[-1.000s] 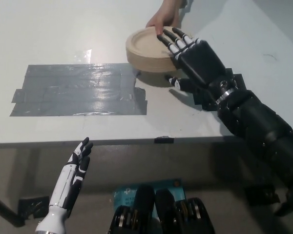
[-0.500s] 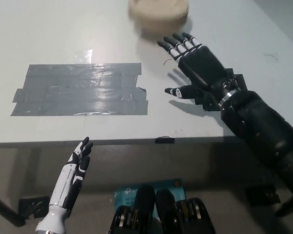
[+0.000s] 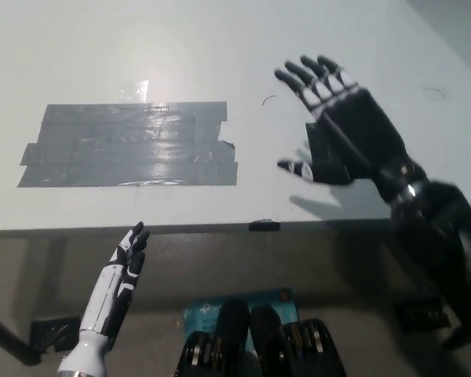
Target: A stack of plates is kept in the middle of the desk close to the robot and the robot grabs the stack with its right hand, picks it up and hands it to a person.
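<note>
No stack of plates shows in the head view now, and no person is in the picture. My black right hand (image 3: 341, 122) hovers open above the right part of the white desk (image 3: 220, 47), palm down, fingers spread and holding nothing. My white left hand (image 3: 119, 279) rests low at the lower left, below the desk's front edge, fingers straight and open.
A wide patch of grey tape strips (image 3: 129, 144) lies on the desk's left half. A small black tab (image 3: 264, 226) sits on the front edge. A black square mark (image 3: 320, 141) on the desk is partly hidden under my right hand.
The stack of plates, held by a person's hand at the top, went up and out of the picture. My right hand drew back toward me and to the right, staying open.
</note>
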Motion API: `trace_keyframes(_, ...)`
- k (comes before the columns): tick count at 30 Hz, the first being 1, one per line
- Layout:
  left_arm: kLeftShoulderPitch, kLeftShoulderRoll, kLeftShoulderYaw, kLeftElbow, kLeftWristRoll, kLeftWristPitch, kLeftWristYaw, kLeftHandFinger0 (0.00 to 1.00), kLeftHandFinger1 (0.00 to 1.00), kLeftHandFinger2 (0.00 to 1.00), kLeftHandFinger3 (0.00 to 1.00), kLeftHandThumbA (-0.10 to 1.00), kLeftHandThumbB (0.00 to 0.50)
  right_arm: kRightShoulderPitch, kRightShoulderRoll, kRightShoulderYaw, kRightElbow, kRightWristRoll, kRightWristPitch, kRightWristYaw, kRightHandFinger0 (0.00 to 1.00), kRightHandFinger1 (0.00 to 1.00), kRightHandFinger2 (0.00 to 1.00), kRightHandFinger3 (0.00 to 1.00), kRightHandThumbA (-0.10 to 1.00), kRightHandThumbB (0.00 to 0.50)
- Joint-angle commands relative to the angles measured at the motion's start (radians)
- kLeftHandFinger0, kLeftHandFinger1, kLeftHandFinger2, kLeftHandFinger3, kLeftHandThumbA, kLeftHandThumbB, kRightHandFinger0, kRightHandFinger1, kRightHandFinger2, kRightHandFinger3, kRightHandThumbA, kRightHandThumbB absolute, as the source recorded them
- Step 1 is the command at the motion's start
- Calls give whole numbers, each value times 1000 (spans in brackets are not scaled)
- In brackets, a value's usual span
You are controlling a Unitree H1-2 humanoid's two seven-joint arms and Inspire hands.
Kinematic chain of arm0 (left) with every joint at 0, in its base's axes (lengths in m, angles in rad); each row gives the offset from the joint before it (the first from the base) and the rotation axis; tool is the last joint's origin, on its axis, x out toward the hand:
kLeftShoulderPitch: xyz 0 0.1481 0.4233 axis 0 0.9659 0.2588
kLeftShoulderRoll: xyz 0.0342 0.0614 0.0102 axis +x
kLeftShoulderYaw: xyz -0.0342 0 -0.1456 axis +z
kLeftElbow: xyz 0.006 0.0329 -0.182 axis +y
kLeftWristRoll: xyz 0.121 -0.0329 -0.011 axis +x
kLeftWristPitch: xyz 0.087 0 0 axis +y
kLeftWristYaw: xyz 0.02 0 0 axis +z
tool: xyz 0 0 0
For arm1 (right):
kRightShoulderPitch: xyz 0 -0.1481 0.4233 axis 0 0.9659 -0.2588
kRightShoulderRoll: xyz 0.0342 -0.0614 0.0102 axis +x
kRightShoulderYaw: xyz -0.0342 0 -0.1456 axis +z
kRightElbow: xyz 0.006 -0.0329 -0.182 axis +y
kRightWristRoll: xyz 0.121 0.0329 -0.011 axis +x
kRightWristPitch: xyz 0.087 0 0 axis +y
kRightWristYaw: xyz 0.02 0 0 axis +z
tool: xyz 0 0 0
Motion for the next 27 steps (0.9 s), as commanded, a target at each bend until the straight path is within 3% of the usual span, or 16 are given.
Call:
trace_keyframes(1, -32, 23, -2, -40, 3, -21, -15, 1000, 1000, 1000, 1000, 1000, 0, 312, -91, -195, -756, 307, 130, 102, 1000, 1000, 1000, 1000, 899, 480)
trace_keyframes(5, -28, 21, -2, -35, 4, -21, -14, 1000, 1000, 1000, 1000, 1000, 0, 455, -74, -193, -801, 409, 64, 29, 1000, 1000, 1000, 1000, 838, 464)
trace_keyframes(9, -11, 19, -4, -35, 6, -21, -12, 1000, 1000, 1000, 1000, 1000, 0, 574, -5, -192, -730, 463, 15, -31, 1000, 1000, 1000, 1000, 953, 480)
trace_keyframes(11, -5, 16, -10, -32, 10, -32, -11, 1000, 1000, 1000, 1000, 1000, 0, 611, 34, -199, -671, 504, -27, -59, 1000, 1000, 1000, 1000, 919, 404)
trace_keyframes(13, -2, 14, -11, -33, 9, -34, -10, 1000, 1000, 1000, 1000, 1000, 0, 633, 71, -207, -611, 527, -54, -76, 1000, 1000, 1000, 1000, 972, 405)
trace_keyframes(15, 5, 12, -10, -37, 10, -26, -9, 1000, 1000, 1000, 1000, 1000, 0, 655, 115, -216, -522, 560, -99, -91, 1000, 1000, 1000, 1000, 943, 341)
trace_keyframes(18, 20, 11, -15, -37, 15, -35, -7, 1000, 1000, 1000, 1000, 1000, 0, 665, 169, -220, -375, 649, -144, -70, 1000, 1000, 1000, 1000, 920, 305)
trace_keyframes(19, 28, 10, -17, -36, 16, -39, -7, 1000, 1000, 1000, 1000, 1000, 0, 670, 191, -224, -328, 670, -139, -53, 1000, 1000, 1000, 1000, 939, 328)
trace_keyframes(23, 47, 6, -21, -41, 15, -36, -8, 1000, 1000, 1000, 1000, 1000, 0, 674, 220, -221, -224, 622, -117, -22, 1000, 1000, 1000, 1000, 950, 314)
trace_keyframes(27, 57, 7, -23, -41, 20, -33, -4, 1000, 1000, 1000, 1000, 1000, 0, 664, 226, -220, -180, 595, -101, 18, 1000, 1000, 1000, 1000, 936, 340)
